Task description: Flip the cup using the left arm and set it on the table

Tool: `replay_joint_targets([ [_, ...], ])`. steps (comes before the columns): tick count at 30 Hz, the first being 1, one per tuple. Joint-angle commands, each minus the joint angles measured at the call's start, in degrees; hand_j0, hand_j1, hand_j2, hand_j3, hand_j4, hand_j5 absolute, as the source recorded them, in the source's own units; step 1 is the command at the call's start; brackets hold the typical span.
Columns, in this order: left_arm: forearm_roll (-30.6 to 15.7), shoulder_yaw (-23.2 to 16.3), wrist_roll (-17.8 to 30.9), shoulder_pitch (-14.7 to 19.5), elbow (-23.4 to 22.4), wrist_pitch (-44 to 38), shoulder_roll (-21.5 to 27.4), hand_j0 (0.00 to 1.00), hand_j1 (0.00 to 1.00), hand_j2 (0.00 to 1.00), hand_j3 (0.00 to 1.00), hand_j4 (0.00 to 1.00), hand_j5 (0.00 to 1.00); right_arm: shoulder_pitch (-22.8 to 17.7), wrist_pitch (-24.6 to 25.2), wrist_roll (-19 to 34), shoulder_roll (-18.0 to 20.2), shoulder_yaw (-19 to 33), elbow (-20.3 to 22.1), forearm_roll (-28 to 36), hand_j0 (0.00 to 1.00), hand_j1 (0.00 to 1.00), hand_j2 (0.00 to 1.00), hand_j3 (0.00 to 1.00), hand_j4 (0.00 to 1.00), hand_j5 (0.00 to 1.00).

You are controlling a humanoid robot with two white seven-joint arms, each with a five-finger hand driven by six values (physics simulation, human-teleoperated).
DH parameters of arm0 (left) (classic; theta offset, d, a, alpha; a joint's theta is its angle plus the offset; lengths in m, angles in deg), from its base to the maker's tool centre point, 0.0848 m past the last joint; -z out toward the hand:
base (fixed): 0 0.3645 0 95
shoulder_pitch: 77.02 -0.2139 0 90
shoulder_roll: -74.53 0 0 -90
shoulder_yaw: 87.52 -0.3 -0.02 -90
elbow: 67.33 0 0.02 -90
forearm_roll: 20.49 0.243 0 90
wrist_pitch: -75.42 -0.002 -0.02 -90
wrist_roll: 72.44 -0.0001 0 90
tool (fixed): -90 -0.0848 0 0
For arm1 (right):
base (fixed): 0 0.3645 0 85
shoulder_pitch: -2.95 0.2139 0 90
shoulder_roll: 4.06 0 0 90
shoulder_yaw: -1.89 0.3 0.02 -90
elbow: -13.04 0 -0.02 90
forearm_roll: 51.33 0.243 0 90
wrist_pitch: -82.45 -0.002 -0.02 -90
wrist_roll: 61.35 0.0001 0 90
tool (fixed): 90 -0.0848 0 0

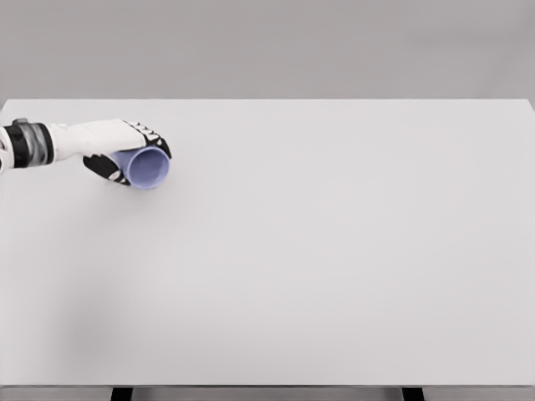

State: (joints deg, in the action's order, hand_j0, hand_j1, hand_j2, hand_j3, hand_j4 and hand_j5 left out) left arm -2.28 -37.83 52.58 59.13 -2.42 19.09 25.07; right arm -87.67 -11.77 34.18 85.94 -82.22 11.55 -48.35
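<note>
A light purple cup (pixel 148 168) lies tilted on its side at the far left of the white table (pixel 318 251), its round end facing toward me and to the right. My left hand (pixel 134 156) is wrapped around the cup's body, fingers above and thumb below, with the white forearm reaching in from the left edge. Whether the cup rests on the table or is held just above it cannot be told. The right arm is out of view.
The table's back edge (pixel 267 100) runs behind the hand, and its front edge (pixel 267 385) crosses the bottom of the picture above two dark legs.
</note>
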Motion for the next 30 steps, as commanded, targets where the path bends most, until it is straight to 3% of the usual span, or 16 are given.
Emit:
replay_joint_targets([
  [1,-3.6,0.7,0.0,0.0,1.0,-0.1,0.3,0.49,0.49,0.49,0.49,0.49,0.49,0.0,0.0,0.0,0.0,0.0,0.0,0.0,1.00,1.00,1.00,1.00,1.00,1.00],
  [5,-13.3,0.8,0.0,-0.1,1.1,0.0,1.9,0.50,0.50,0.50,0.50,0.50,0.50,0.0,0.0,0.0,0.0,0.0,0.0,0.0,1.00,1.00,1.00,1.00,1.00,1.00],
  [11,-24.1,0.8,0.0,-0.3,1.0,0.0,2.1,0.50,0.50,0.50,0.50,0.50,0.50,0.0,0.0,0.0,0.0,0.0,0.0,0.0,1.00,1.00,1.00,1.00,1.00,1.00],
  [12,-28.0,0.8,0.0,-0.3,0.9,-0.1,2.3,0.50,0.50,0.50,0.50,0.50,0.50,0.0,0.0,0.0,0.0,0.0,0.0,0.0,1.00,1.00,1.00,1.00,1.00,1.00],
  [18,-41.1,1.5,0.0,-1.2,-0.7,-0.4,2.4,0.51,0.51,0.51,0.51,0.51,0.51,0.0,0.0,0.0,0.0,0.0,0.0,0.0,1.00,1.00,1.00,1.00,1.00,1.00],
  [21,-46.9,1.5,0.0,-3.4,-1.4,-0.4,2.4,0.51,0.51,0.51,0.51,0.51,0.51,0.0,0.0,0.0,0.0,0.0,0.0,0.0,1.00,1.00,1.00,1.00,1.00,1.00],
  [26,-53.9,1.4,0.0,-6.8,-1.4,-0.6,2.4,0.52,0.52,0.52,0.52,0.52,0.52,0.0,0.0,0.0,0.0,0.0,0.0,0.0,1.00,1.00,1.00,1.00,1.00,1.00],
  [30,-56.0,1.4,0.0,-9.8,-1.3,-2.0,2.5,0.52,0.52,0.52,0.52,0.52,0.52,0.0,0.0,0.0,0.0,0.0,0.0,0.0,1.00,1.00,1.00,1.00,1.00,1.00],
])
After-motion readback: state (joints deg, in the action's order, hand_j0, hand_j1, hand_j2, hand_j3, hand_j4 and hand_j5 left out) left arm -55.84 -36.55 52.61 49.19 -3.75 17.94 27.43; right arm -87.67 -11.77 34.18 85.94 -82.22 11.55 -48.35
